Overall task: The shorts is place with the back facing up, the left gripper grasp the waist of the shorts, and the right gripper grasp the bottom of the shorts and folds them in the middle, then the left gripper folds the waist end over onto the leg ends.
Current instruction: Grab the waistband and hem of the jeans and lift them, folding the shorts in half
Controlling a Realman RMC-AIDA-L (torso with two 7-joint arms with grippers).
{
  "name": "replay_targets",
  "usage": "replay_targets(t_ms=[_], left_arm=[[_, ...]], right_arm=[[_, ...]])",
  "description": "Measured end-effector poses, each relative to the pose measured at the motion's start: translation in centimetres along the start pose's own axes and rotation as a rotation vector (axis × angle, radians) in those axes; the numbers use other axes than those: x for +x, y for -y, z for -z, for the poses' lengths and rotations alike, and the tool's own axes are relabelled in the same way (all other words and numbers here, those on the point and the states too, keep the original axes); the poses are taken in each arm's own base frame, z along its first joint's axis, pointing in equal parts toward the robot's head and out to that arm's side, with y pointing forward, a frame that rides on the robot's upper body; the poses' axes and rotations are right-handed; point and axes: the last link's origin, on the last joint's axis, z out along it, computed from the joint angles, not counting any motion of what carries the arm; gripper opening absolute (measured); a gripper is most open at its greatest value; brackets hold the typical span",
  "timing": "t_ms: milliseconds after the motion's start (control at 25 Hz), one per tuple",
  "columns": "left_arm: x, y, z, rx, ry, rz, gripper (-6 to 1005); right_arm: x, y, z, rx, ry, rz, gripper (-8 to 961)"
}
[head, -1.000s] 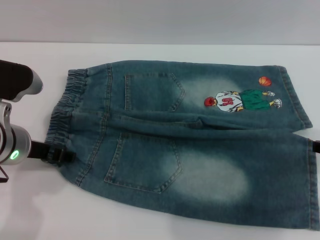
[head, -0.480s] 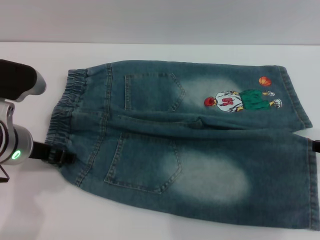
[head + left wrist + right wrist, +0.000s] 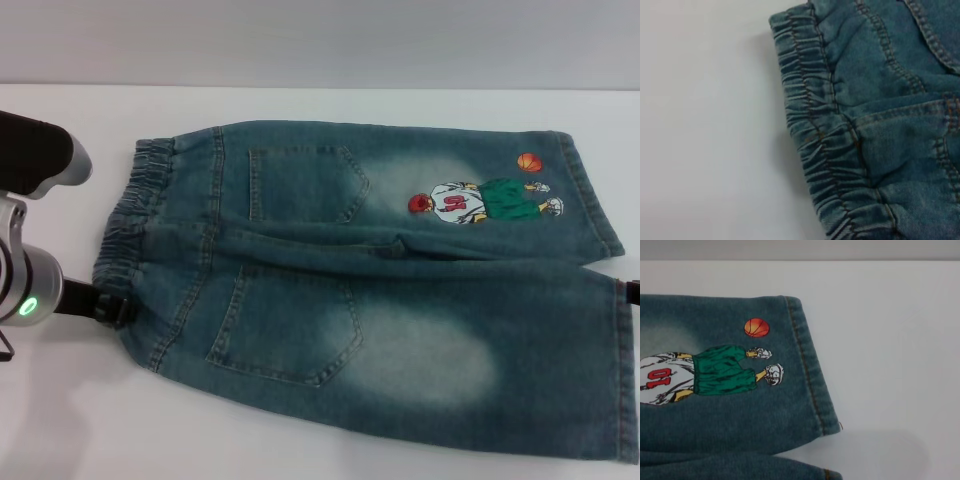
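Observation:
The faded blue denim shorts (image 3: 350, 290) lie flat on the white table, patch pockets up. Their ruffled waist (image 3: 125, 215) is at the left and the bottom of the shorts (image 3: 625, 380) at the right. The far leg carries the cartoon player print (image 3: 480, 200) beside its hem (image 3: 592, 195). My left gripper (image 3: 118, 308) sits at the near corner of the waist, touching the denim edge. My right gripper (image 3: 632, 292) shows only as a black tip at the right edge, by the near leg's hem. The left wrist view shows the waist (image 3: 810, 115), the right wrist view the far hem (image 3: 807, 370) and the print (image 3: 720, 372).
The white table (image 3: 70, 420) runs under and around the shorts, with bare surface at the left, front and back. A pale wall (image 3: 320, 40) rises behind the table's far edge.
My left claw has closed partway at the waist's near corner. The shorts lie as before.

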Motion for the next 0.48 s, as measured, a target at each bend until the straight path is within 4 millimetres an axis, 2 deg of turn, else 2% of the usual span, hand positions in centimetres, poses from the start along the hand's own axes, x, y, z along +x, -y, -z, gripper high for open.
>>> replay_targets(t_ms=[240,480], left_arm=[[0.2,-0.3,0.5,-0.002,-0.021,-0.002,475],[0.3,-0.5,0.7,-0.004,-0.028,-0.008,419]], right_arm=[[0.2,0.0,0.0,0.000,-0.010,0.010,550],[1.4,0.2,0.6,0.014,-0.112,0.051,546]])
